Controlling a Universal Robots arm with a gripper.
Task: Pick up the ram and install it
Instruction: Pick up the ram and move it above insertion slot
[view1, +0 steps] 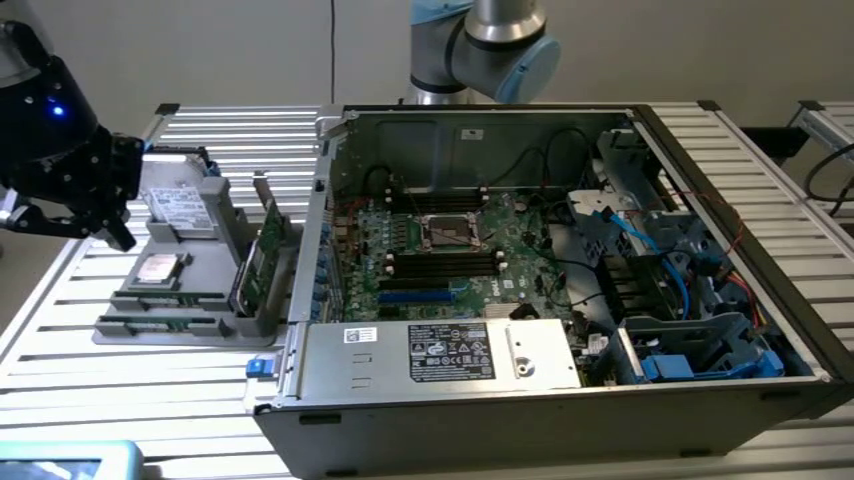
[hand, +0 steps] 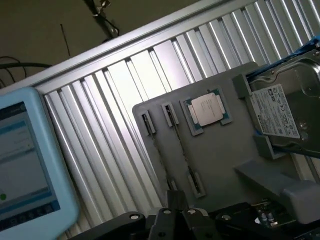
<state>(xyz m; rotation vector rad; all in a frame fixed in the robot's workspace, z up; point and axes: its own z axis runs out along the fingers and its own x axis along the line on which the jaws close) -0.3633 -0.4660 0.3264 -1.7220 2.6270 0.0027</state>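
Observation:
Two ram sticks stand edge-up in clips at the front of the grey parts tray: one ram behind, the other ram in front. In the wrist view they are thin lines, one ram beside the other ram. My black gripper hangs above the tray's front part at the exterior view's left, shut and holding nothing. Its fingertips sit together, above and apart from the sticks. The motherboard's black memory slots lie inside the open computer case.
On the tray also sit a processor, a hard drive and an upright green expansion card. A light-blue tablet lies on the slatted table. Cables and drive cages crowd the case's right side.

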